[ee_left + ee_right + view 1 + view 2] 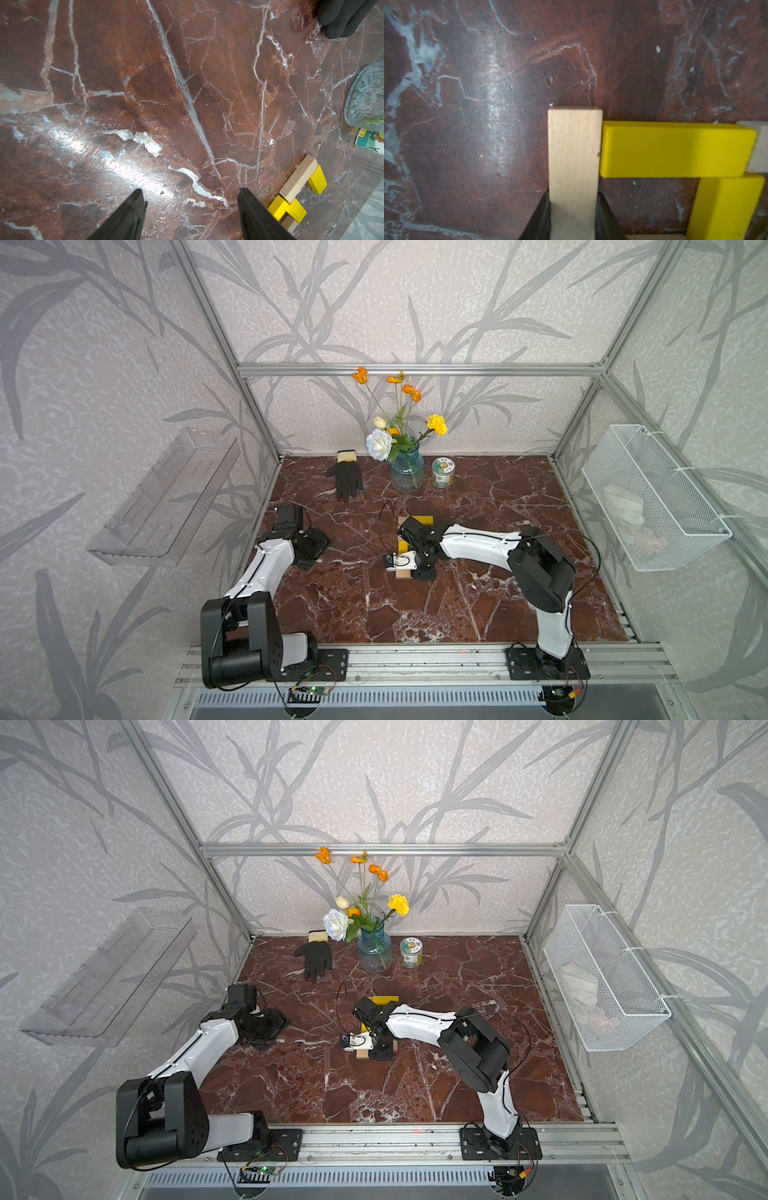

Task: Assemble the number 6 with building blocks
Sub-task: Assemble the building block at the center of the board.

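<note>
The number 6 (422,521) lies flat just in front of the blue glass vase (407,475); the right gripper (573,200) clamps a tan block (574,145) across its width, its side touching a yellow block (675,149). The bars look light, stiff and smooth, best pinched across the narrow width; the left gripper (190,190) stands open and empty; the vase holds flowers (399,423).
</note>
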`<state>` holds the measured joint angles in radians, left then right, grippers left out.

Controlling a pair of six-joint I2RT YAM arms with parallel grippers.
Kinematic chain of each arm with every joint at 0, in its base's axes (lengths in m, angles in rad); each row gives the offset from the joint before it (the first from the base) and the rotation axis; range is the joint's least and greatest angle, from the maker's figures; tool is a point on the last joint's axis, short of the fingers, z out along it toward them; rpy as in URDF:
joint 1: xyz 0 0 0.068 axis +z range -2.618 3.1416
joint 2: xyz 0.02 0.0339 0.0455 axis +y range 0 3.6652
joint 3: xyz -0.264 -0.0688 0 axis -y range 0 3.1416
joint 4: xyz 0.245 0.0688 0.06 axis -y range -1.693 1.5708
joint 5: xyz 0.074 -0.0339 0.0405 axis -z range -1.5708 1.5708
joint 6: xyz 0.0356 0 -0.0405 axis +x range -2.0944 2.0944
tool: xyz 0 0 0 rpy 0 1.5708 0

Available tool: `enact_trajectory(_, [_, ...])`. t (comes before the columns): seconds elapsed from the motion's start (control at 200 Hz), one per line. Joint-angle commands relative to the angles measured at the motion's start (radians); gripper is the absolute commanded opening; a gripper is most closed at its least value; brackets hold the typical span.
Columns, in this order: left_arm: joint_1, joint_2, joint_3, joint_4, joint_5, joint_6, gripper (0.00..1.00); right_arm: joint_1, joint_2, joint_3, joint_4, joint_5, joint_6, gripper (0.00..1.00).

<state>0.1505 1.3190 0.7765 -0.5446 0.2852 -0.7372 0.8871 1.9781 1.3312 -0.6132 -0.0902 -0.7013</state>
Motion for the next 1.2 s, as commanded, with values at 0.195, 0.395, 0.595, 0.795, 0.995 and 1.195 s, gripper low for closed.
enact_trajectory(0.195, [-0.005, -0.001, -0.006, 0.0, -0.013, 0.005, 0.72, -0.01, 0.021, -0.016, -0.031, 0.026, -0.01, 0.06])
enact_trajectory(0.395, [-0.005, -0.004, -0.01, 0.0, -0.013, 0.005, 0.72, -0.01, 0.021, -0.021, -0.032, 0.028, -0.009, 0.06])
enact_trajectory(0.595, [-0.004, -0.008, -0.015, 0.0, -0.014, 0.007, 0.72, -0.01, 0.018, -0.03, -0.031, 0.03, -0.009, 0.06])
enact_trajectory(0.795, [-0.005, -0.012, -0.019, 0.0, -0.015, 0.006, 0.73, -0.01, 0.014, -0.034, -0.028, 0.035, -0.009, 0.06])
enact_trajectory(0.995, [-0.004, -0.014, -0.023, 0.003, -0.015, 0.003, 0.72, -0.012, 0.014, -0.036, -0.029, 0.037, -0.009, 0.06])
enact_trajectory(1.195, [-0.005, -0.018, -0.027, 0.003, -0.016, 0.004, 0.73, -0.012, 0.008, -0.04, -0.026, 0.038, -0.01, 0.06])
